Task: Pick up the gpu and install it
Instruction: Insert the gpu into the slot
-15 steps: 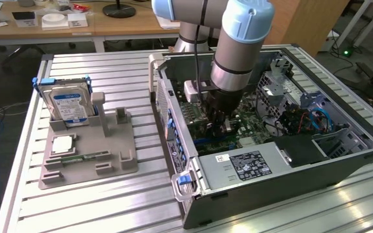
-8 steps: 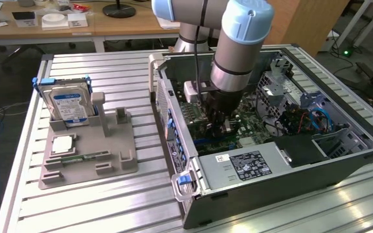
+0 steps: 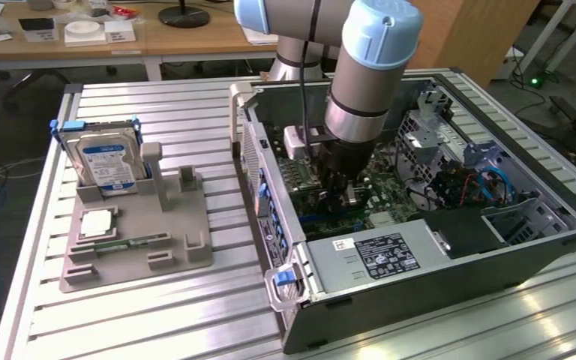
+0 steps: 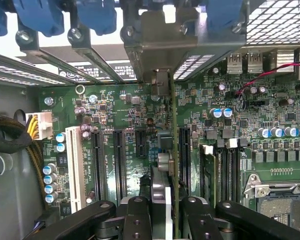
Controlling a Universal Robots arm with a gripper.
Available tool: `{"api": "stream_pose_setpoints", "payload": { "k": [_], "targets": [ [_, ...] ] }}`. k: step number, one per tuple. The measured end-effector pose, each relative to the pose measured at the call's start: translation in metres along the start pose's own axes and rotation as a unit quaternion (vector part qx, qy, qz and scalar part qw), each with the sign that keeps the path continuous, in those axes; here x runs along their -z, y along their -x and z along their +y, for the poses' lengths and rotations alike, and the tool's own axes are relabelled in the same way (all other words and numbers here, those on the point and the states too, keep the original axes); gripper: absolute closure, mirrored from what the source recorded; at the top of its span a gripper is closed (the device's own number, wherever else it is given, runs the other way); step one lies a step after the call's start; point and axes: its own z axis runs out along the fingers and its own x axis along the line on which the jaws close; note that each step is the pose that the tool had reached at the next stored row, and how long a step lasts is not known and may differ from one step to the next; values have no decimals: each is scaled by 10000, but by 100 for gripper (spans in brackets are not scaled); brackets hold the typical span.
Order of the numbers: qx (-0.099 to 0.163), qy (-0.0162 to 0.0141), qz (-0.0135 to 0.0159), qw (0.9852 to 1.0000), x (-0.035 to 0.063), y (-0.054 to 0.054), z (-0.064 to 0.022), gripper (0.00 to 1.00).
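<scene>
While the gripper [image 4: 162, 210] pinches the gpu [image 4: 173, 150] edge-on above the motherboard [image 4: 115, 115], any tilt could jam it against the slot.

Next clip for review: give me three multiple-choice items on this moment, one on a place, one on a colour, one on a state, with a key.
1. Where is the end effector?
A. Inside the open computer case
B. Over the grey holder stand
C. Off the table

2. What colour is the label on the hard drive in the stand?
A. Red
B. Blue
C. Yellow

3. How is the gpu?
A. Lying flat on the stand
B. Held edge-on in the end effector above the motherboard slots
C. Lying on the floor

Key: 1 A, the arm reaches down into the case; 2 B, the label is blue and white; 3 B, the wrist view shows the fingers either side of the card.
</scene>
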Motion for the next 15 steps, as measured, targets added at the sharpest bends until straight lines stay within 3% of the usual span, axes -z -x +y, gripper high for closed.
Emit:
{"api": "stream_pose_setpoints", "payload": {
  "k": [15],
  "targets": [
    [0,0,0,10000,0,0,0,72]
  ]
}}
